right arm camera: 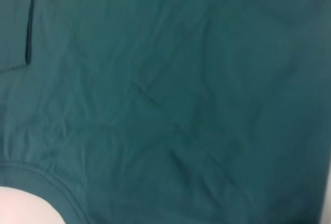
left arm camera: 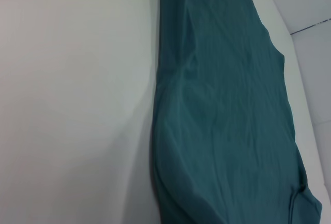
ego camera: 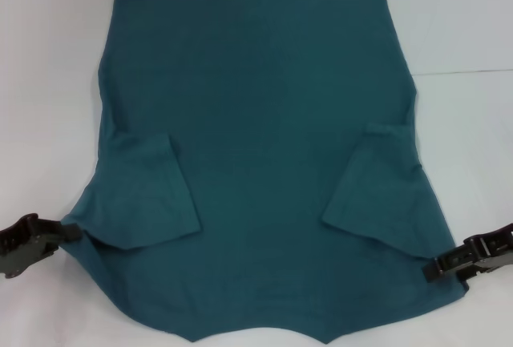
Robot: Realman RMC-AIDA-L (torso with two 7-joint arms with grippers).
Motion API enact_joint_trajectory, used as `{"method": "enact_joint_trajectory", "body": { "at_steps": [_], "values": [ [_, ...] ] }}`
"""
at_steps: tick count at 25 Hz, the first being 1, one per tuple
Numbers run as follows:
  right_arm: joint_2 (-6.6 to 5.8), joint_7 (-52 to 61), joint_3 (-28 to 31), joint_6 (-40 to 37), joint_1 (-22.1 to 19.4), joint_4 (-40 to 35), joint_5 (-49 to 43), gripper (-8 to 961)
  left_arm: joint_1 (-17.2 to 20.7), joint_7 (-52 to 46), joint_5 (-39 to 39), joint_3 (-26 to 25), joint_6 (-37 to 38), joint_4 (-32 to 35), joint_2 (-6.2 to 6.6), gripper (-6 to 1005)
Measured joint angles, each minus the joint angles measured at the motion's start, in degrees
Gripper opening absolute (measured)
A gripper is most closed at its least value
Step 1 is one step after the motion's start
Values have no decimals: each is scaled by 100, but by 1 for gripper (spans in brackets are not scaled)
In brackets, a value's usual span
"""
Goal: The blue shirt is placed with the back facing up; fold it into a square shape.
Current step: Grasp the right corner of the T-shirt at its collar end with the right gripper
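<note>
The blue shirt (ego camera: 256,147) lies spread on the white table (ego camera: 465,18), plain side up, with both short sleeves folded inward onto the body. My left gripper (ego camera: 74,231) sits at the shirt's near left edge, shut on the cloth, which is drawn to a point there. At the near right edge my right gripper (ego camera: 435,268) is shut on the cloth in the same way. The left wrist view shows the shirt (left arm camera: 227,120) lying lengthwise beside bare table. Cloth of the shirt (right arm camera: 170,89) fills the right wrist view, with a curved hem seam in one corner.
White table surface (left arm camera: 72,100) surrounds the shirt on the left, right and far sides. A thin seam line (ego camera: 465,70) crosses the table at the far right. The shirt's near edge runs wavy along the bottom of the head view.
</note>
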Motion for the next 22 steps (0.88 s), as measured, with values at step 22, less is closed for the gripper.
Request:
{"method": "enact_joint_trajectory", "body": {
  "at_steps": [22],
  "values": [
    [182, -24, -23, 38, 192, 9, 111, 769, -13, 0, -5, -10, -55, -53, 9, 28]
  ]
}}
